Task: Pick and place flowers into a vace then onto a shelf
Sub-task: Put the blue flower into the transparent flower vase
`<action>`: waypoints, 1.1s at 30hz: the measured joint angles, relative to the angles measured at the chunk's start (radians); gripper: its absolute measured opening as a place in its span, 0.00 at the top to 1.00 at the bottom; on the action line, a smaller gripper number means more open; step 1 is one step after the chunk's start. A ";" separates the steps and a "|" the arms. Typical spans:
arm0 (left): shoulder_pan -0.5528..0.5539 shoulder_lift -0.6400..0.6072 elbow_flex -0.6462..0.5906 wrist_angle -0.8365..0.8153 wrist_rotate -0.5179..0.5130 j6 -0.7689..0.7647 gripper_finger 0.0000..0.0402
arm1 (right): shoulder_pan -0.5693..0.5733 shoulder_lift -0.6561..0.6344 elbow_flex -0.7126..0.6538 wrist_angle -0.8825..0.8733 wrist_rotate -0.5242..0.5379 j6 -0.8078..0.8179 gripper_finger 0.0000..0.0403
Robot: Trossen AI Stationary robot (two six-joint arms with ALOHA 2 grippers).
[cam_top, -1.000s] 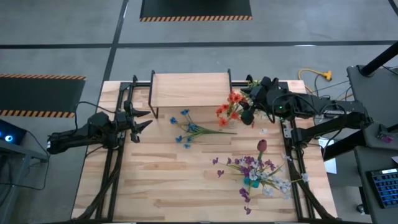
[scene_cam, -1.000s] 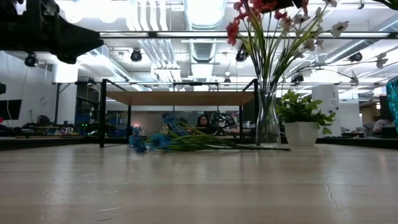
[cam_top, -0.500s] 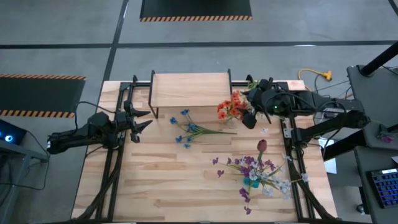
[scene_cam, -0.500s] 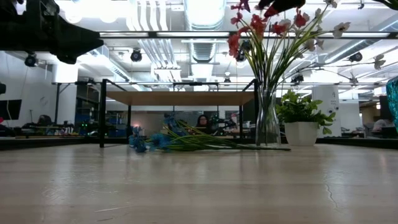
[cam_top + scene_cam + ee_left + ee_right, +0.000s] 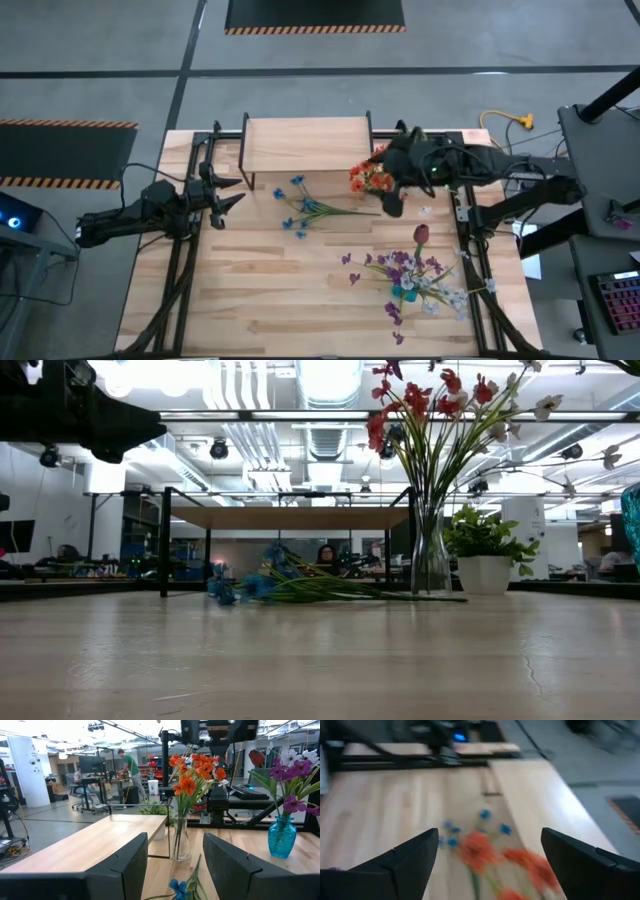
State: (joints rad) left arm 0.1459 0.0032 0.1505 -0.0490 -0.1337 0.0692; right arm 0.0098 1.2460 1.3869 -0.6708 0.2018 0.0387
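Observation:
Orange flowers (image 5: pixel 368 180) stand with their stems in a clear glass vase (image 5: pixel 180 840) on the table, beside the shelf's right end. My right gripper (image 5: pixel 386 178) hangs open just above those blooms (image 5: pixel 479 851), its fingers apart on either side and touching nothing. Blue flowers (image 5: pixel 305 208) lie flat on the table in front of the shelf (image 5: pixel 305 143). Purple, white and one dark red flower (image 5: pixel 412 272) stand in a blue vase (image 5: pixel 282 836). My left gripper (image 5: pixel 226 194) waits open at the table's left side.
A small green potted plant (image 5: pixel 485 548) stands at the far right, behind the glass vase. Black frame rails (image 5: pixel 186 270) run along both table sides. Bare wood lies at the near left and centre (image 5: pixel 270 300).
The orange flowers have sunk lower into the glass vase; their blooms, cut off by the low view's top edge before, now show whole. My right gripper has moved a little toward the table's left, over the blooms.

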 joint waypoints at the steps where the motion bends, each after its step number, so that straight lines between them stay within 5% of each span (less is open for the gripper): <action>1: 0.000 0.000 0.000 0.000 0.000 0.000 0.56 | 0.005 0.018 0.004 0.019 -0.024 -0.018 0.15; 16: -0.001 0.000 0.000 0.000 0.000 0.000 0.56 | 0.100 0.363 0.180 -0.085 -0.047 -0.117 0.18; 33: -0.001 0.000 0.000 0.000 0.000 0.000 0.56 | 0.133 0.530 0.194 -0.136 -0.053 -0.118 0.19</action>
State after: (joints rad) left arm 0.1453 0.0031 0.1505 -0.0494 -0.1336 0.0692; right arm 0.1427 1.7761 1.5806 -0.8066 0.1490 -0.0789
